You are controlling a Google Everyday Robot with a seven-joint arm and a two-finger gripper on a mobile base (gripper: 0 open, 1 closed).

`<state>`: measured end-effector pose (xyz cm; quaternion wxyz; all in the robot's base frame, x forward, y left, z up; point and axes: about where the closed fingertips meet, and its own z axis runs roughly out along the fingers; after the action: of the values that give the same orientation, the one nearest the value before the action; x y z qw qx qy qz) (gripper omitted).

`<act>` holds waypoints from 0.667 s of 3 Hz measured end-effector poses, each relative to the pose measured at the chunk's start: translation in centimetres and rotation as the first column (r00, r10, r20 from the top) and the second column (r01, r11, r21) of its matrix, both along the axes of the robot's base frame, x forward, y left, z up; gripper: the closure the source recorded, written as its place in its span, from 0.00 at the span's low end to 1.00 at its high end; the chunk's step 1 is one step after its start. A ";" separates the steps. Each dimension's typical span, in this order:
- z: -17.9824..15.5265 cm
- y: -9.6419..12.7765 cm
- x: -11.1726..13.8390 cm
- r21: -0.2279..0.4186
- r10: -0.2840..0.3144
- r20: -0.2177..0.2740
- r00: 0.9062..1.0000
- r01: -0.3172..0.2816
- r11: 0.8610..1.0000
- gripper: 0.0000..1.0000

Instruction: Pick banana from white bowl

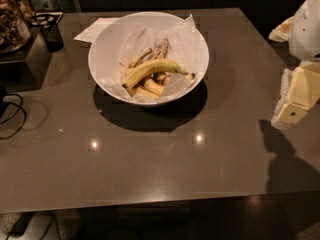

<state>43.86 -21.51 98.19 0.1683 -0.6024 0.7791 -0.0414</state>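
Observation:
The white bowl (102, 59) stands on the far middle of the brown table, lined with crinkled white paper. The whole yellow banana (150, 69) lies across the bowl's middle, its greenish stem end pointing right. Smaller brown-spotted banana pieces and peels (150, 86) lie under and behind it. My gripper (292, 104) hangs at the right edge of the view, well to the right of the bowl and above the table, holding nothing.
A flat white paper sheet (95, 29) lies behind the bowl at the left. A dark box with a jar (20, 39) stands at the far left, with a black cable (12, 114) beside it. The table's front edge (150, 201) runs near the bottom.

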 end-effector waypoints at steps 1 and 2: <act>0.0 0.0 0.0 0.000 0.000 0.000 1.000 0.000 1.000 0.00; 0.4 0.5 0.5 -0.009 0.025 0.009 1.000 -0.025 1.000 0.00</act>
<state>44.32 -21.05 98.62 0.1696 -0.6126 0.7706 -0.0455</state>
